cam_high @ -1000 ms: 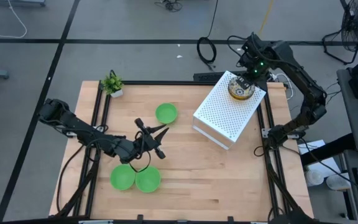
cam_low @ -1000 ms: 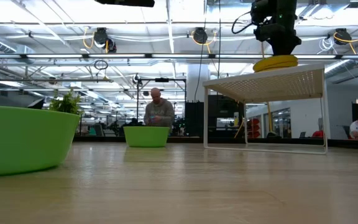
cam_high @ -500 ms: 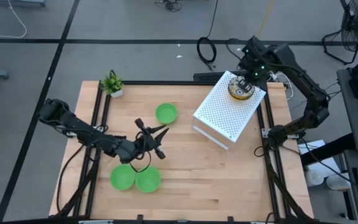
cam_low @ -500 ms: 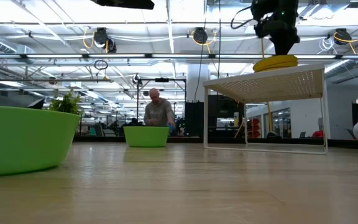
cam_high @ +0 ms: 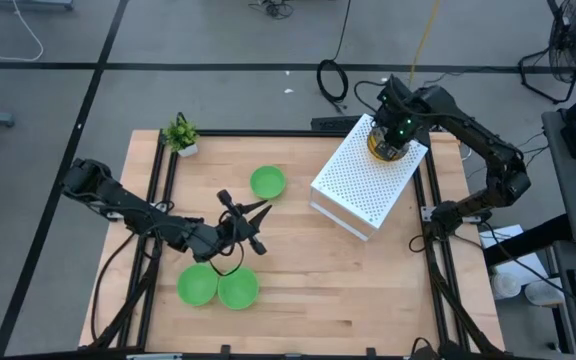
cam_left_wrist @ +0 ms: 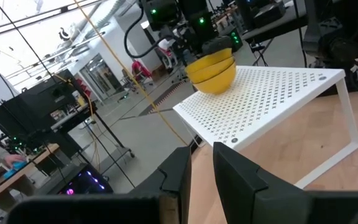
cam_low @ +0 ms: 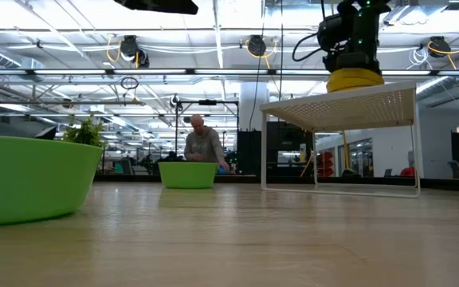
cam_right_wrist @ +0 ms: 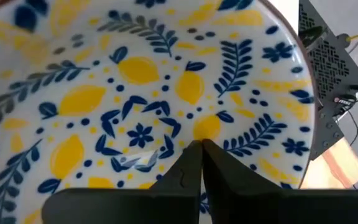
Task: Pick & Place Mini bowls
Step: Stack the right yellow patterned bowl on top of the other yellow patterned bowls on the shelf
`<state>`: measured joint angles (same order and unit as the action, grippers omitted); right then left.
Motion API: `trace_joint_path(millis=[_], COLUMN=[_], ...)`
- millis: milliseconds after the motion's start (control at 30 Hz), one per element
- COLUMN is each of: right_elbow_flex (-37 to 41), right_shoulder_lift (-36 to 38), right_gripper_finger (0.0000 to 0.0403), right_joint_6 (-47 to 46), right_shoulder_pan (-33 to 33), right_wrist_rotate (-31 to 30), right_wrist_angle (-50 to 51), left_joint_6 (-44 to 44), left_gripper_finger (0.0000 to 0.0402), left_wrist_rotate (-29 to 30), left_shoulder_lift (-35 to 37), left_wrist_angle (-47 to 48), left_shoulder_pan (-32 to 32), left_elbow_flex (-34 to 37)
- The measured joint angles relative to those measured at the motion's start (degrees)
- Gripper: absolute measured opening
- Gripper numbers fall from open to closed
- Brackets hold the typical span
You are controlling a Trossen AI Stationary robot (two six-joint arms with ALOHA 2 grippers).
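green bowls (cam_high: 218, 288), lemon-patterned, seemingly cream bowl (cam_right_wrist: 148, 106)

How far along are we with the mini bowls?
Three green bowls sit on the table, possibly already placed. Right gripper is shut inside the top patterned bowl of the stack on the white rack. That stack remains. Left gripper waits mid-table.

The tabletop (cam_high: 298, 270) is seen whole from overhead; it is viewed level from its surface; the white rack (cam_high: 368, 180) is shared by both and the left wrist view; the right wrist view sits close inside a patterned bowl (cam_right_wrist: 142, 112).
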<state>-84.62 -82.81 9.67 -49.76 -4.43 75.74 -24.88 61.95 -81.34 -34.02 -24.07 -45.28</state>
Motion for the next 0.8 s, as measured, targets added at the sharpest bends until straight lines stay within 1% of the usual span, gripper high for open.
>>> trace_joint_path(millis=[200, 333, 467, 600, 800], right_elbow_flex=[-1.36, -3.65, -4.13, -4.16, -1.12], right_shoulder_lift=[0.17, 1.80, 3.45, 3.62, 3.55], right_gripper_finger=[0.0001, 0.0001, 0.0001, 0.0000, 0.0000], right_joint_6=[-0.44, -0.85, -1.51, -2.52, -2.99], right_shoulder_pan=[0.00, 0.24, 1.99, 4.52, 8.23], right_wrist_rotate=[0.04, 0.00, 0.73, 4.38, 4.43], right_wrist_angle=[0.62, 0.31, 0.87, 3.63, -1.41], left_joint_6=[-0.02, -0.05, -0.07, -0.09, -0.02], left_gripper_finger=[0.0074, 0.0074, 0.0074, 0.0074, 0.0074], left_wrist_rotate=[-0.02, -0.04, -0.04, -0.02, -0.02], left_shoulder_lift=[0.00, 0.00, 0.00, 0.00, 0.00], left_wrist_angle=[-0.02, -0.02, -0.02, -0.02, -0.04], left_shoulder_pan=[0.04, 0.04, 0.04, 0.04, 0.05], left_elbow_flex=[0.00, 0.00, 0.00, 0.00, 0.00])
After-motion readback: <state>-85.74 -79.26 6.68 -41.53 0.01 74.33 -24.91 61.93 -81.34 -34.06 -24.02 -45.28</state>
